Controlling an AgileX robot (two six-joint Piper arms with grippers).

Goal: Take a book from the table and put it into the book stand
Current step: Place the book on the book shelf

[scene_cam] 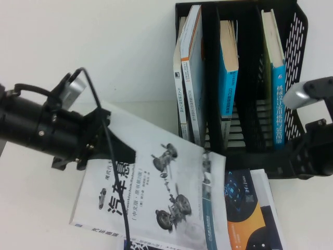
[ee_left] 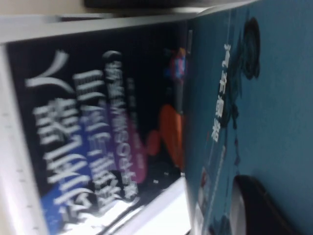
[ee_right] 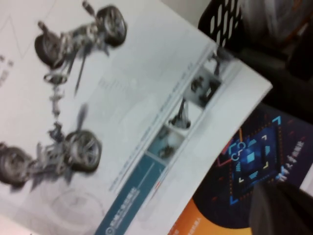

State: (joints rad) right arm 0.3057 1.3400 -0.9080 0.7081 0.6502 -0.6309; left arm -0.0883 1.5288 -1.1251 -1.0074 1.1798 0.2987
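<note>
The book (scene_cam: 156, 203) is showing a large, thin white cover printed with grey drawings of car suspension and wheels, a big black Chinese title and a teal strip along one edge; it is sitting tilted over the near part of the table (scene_cam: 104, 52), its far corner raised towards the book stand (scene_cam: 244, 140) and its right edge overlapping a dark navy book (scene_cam: 252, 219) with an orange graphic. The left gripper (scene_cam: 112, 148) is reaching in from the left on a thick black cylindrical arm angled down and rightward, with a black cable looping over it, and its jaws are pinching the upper left edge of the book. The right gripper (scene_cam: 304, 153) is hanging at the right side of the stand, just beside its perforated wall, with its jaws pressed together and nothing between them. The stand is black plastic with three upright compartments, a slotted back and perforated sides, and it is holding blue-spined books (scene_cam: 229, 78) standing upright. The tabletop is looking plain, flat and white; the covers are looking smooth and glossy.
</note>
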